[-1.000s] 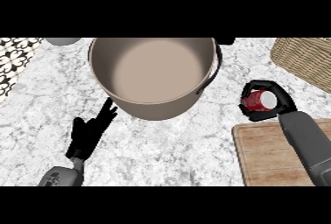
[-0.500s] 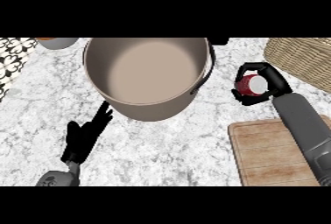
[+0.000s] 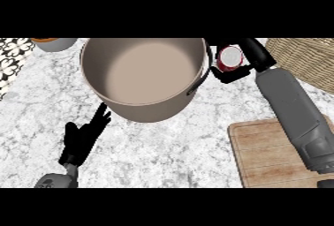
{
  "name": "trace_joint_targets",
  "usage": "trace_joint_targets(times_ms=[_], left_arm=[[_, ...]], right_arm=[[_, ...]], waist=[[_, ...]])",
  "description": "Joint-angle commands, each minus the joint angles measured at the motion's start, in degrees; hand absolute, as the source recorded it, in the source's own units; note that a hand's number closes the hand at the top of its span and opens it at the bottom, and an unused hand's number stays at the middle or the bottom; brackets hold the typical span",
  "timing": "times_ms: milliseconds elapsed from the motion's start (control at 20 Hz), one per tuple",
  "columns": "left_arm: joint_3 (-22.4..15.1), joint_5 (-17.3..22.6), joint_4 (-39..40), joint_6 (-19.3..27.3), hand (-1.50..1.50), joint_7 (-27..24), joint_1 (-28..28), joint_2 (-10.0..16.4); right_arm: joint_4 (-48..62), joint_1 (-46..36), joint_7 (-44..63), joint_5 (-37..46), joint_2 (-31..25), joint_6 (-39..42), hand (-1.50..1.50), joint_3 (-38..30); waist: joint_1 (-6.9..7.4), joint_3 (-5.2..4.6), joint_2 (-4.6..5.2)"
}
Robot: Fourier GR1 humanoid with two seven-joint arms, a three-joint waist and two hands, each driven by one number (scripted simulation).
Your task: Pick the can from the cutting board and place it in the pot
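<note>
A red can (image 3: 229, 59) with a pale top is held in the air just right of the pot's rim, with my right hand (image 3: 251, 55) curled round it. The large grey pot (image 3: 145, 75) stands at the upper middle of the marble counter, its inside bare. The wooden cutting board (image 3: 264, 152) lies at the lower right, partly under my right forearm, with nothing on its visible part. My left hand (image 3: 81, 137) rests open at the lower left, fingers pointing towards the pot's base.
A woven basket (image 3: 306, 57) sits at the upper right, close behind my right hand. A small bowl with an orange rim (image 3: 53, 43) is at the upper left, beside a black-and-white patterned cloth (image 3: 12, 59).
My right hand has carried the can up and to the left, from beside the board to next to the pot's rim. The left hand has stayed put.
</note>
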Motion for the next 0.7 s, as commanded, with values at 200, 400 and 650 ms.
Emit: trace_joint_targets(times_ms=[200, 400, 650], left_arm=[[0.51, 0.79, -1.03, -1.84, 0.00, 1.73, -1.20, 0.17], [-1.68, -2.07, 0.16, 0.42, 0.00, 0.28, -1.45, -2.60], [-1.14, -1.18, -1.54, -0.13, 0.00, 3.70, -3.76, -2.59]], right_arm=[[-2.68, -10.11, 15.79, 6.80, 5.69, -0.63, 1.50, 5.36], [0.75, -14.04, 20.57, 10.61, 10.84, -3.57, 1.50, 7.45], [8.64, -18.34, 20.53, 15.39, 14.31, -5.43, 1.50, 9.65]], waist=[[0.53, -0.08, 0.19], [0.87, -0.08, 0.41], [1.91, -0.07, 0.86]])
